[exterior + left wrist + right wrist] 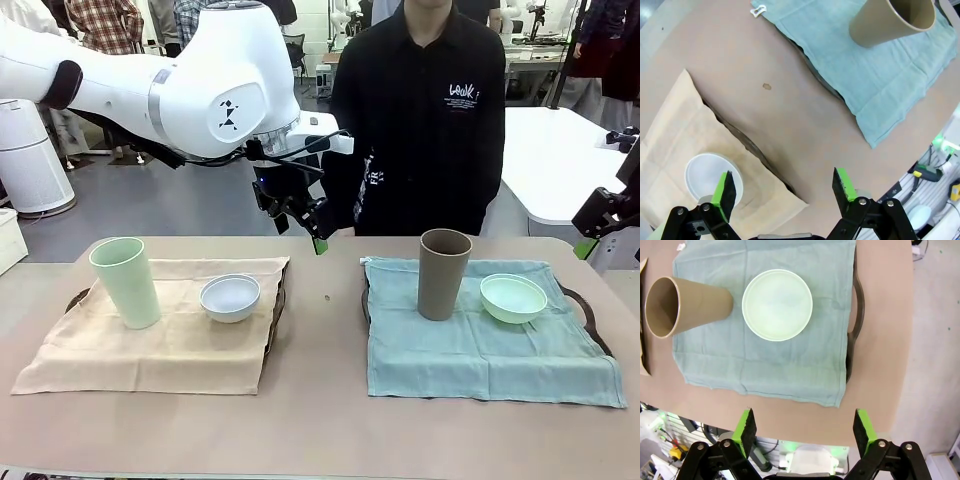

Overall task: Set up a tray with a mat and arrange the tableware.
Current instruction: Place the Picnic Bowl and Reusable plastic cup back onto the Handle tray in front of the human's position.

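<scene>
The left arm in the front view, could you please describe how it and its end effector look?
The left arm has smooth, rounded white shells with a silver ring between segments and a small black geometric marking on its bulbous joint. Black cables run along the wrist to a white flange. Its end effector is black; the left wrist view shows black linkage fingers with bright green pads.

Mint green bowl (777,305) beside taupe-brown cup (685,305) on teal mat (765,360); right gripper (805,432) hangs open above

Light was bright and even from overhead, shadows on the surface (320,400) soft; wrist views curved at edges, all sharp.
</scene>
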### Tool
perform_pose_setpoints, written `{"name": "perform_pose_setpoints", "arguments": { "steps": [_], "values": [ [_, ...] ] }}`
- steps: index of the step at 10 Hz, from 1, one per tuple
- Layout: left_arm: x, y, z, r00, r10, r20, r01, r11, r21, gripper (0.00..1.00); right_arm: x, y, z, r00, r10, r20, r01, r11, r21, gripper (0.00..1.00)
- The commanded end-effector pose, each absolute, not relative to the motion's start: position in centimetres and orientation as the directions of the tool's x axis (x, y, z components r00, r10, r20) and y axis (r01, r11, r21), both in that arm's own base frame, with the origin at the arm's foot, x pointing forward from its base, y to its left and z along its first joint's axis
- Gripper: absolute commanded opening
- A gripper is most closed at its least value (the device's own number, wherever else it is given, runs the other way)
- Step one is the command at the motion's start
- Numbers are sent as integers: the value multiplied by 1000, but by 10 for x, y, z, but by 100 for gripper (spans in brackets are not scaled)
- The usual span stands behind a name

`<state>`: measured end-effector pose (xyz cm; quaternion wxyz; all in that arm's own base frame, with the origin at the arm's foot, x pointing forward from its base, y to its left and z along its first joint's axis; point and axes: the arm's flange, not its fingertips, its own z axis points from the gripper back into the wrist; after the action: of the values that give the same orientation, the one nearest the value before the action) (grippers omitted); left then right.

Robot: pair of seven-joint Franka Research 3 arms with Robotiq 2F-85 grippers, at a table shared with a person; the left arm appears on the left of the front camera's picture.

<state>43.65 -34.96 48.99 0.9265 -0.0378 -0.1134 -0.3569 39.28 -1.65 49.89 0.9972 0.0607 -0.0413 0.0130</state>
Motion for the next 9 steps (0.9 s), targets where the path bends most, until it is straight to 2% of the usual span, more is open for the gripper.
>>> {"name": "perform_pose_setpoints", "arguments": {
  "steps": [1,2,3,5,7,8,9],
  "values": [
    [435,-345,492,711,-661,241,680,734,8,100,395,-16,500,995,21,94,-33,991,132,100],
    [437,-350,490,720,-653,237,670,742,11,100,395,-16,500,995,21,94,-33,991,132,100],
    [425,-330,508,785,-596,169,594,801,66,100,393,-16,499,996,21,84,-31,992,120,100],
    [385,-237,541,894,-435,105,442,896,-48,100,364,-43,526,992,-50,116,34,990,136,100],
    [361,-130,534,971,-236,31,238,956,-173,100,354,-68,527,987,-120,103,101,980,171,100],
    [347,-84,523,994,-104,25,107,972,-211,100,351,-72,522,988,-127,84,112,980,164,100],
    [324,-55,523,992,-5,129,28,985,-172,100,359,-63,532,989,-87,118,67,984,164,100]
  ]
}}
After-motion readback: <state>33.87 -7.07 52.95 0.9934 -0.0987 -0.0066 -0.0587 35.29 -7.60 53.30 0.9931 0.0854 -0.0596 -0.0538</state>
